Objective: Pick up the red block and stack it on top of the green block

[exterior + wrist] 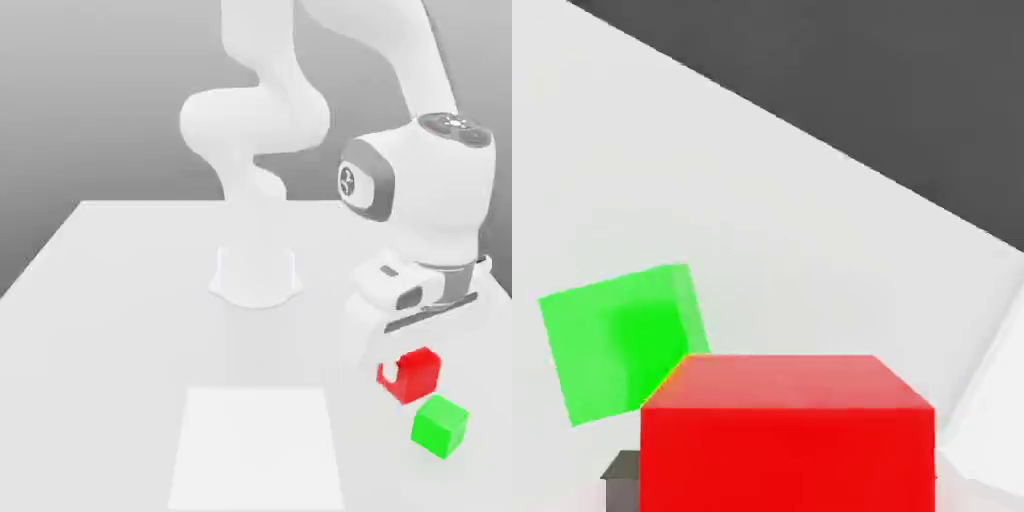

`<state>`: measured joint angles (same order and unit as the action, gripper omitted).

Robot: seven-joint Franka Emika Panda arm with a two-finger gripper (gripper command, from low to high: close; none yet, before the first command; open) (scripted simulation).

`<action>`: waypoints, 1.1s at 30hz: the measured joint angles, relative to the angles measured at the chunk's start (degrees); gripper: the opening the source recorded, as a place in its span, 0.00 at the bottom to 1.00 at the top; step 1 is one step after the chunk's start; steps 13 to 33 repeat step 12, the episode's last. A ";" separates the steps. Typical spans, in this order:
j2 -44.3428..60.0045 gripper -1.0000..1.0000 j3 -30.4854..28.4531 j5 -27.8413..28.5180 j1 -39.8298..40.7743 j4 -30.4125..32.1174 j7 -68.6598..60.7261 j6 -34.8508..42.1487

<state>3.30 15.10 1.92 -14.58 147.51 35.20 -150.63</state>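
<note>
White table (120, 300), claw (395, 372) closed on red block (415, 375) (tilted), green block (440, 425) just beside.

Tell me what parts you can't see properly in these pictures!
- Red block: in the exterior view the tool covers its near side; in the hand view the picture's edge cuts it off.
- Green block: in the hand view the red block hides one corner.
- Whether the two blocks touch: cannot tell.

The white table (110, 300) carries the green block (440, 426).
</note>
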 joint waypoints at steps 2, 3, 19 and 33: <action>1.04 0.00 0.91 0.52 -1.13 -1.00 -3.76 0.01; 2.60 0.00 0.89 1.51 -1.12 -1.24 -3.77 -1.25; 10.12 1.00 -1.73 6.56 -2.94 -1.83 -0.81 -7.88; 10.12 1.00 -1.73 6.56 -2.94 -1.83 -0.81 -7.88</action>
